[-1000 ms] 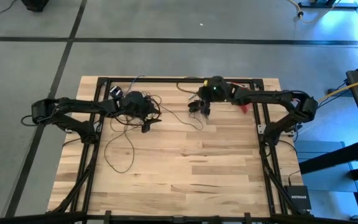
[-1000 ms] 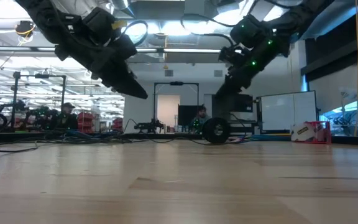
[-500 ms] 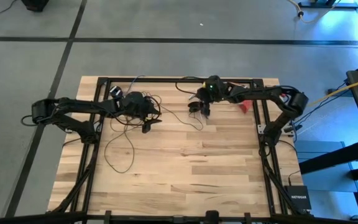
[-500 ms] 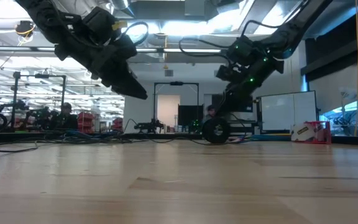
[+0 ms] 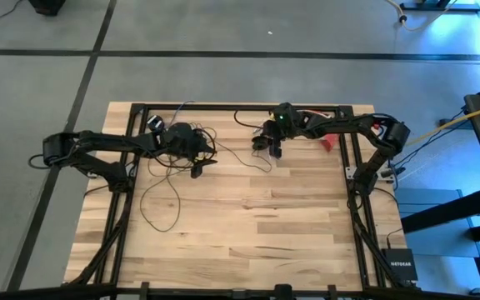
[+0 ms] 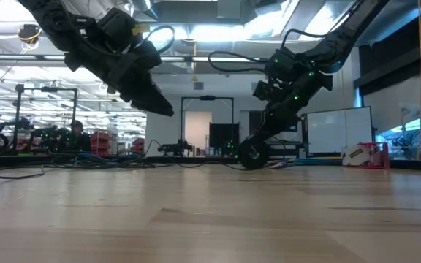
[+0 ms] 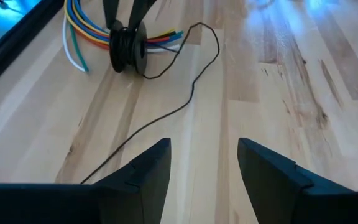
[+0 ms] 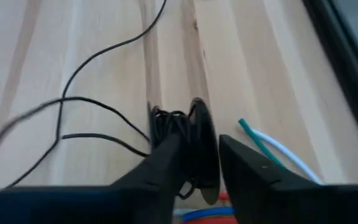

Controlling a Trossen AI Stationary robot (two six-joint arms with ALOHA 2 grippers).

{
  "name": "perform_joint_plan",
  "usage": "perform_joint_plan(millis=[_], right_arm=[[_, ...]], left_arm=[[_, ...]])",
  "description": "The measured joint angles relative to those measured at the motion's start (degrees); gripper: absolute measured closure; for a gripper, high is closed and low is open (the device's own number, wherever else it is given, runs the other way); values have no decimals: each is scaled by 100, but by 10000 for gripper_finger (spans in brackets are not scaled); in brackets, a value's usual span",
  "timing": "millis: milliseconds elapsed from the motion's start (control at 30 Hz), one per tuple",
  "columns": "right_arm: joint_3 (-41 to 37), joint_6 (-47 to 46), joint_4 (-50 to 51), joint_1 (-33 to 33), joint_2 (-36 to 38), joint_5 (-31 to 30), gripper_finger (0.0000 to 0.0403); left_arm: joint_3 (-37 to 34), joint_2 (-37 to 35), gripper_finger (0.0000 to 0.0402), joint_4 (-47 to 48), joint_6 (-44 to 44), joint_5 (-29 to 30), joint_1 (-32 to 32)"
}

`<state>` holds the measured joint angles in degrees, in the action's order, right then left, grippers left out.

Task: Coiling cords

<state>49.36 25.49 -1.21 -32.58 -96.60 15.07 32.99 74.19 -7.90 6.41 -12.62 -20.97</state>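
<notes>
Grey concrete floor all round the wooden table, dark seams crossing it. Blue light spills in at two o'clock. Behind, a whiteboard and doorway.

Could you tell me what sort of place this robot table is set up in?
Probably a robotics lab or workshop. The low view looks past the wooden table into a large open room with ceiling lights, benches crowded with equipment, a whiteboard and a doorway; the high view shows bare concrete floor.

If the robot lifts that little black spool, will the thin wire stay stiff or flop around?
Probably flop: the thin wire lies in loose curves on the table. The black spool stands on edge, so it may roll or tip when nudged.
</notes>
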Motion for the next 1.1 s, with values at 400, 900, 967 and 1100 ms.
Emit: perform_joint_plan(millis=[400,900,967,1100], right_arm=[[139,-797,181,312,81,-309,391],[271,-604,-1062,1737,433,-920,399],[272,-549,-1250,1947,433,-995,399],[271,-313,-1345,2294,437,-1045,399]], left_arm=[[0,0,224,-54,-21,-2,0],[0,0,224,-405,-215,0,92],[0,0,224,-624,-164,2,198],[0,0,224,-1048,43,52,386]])
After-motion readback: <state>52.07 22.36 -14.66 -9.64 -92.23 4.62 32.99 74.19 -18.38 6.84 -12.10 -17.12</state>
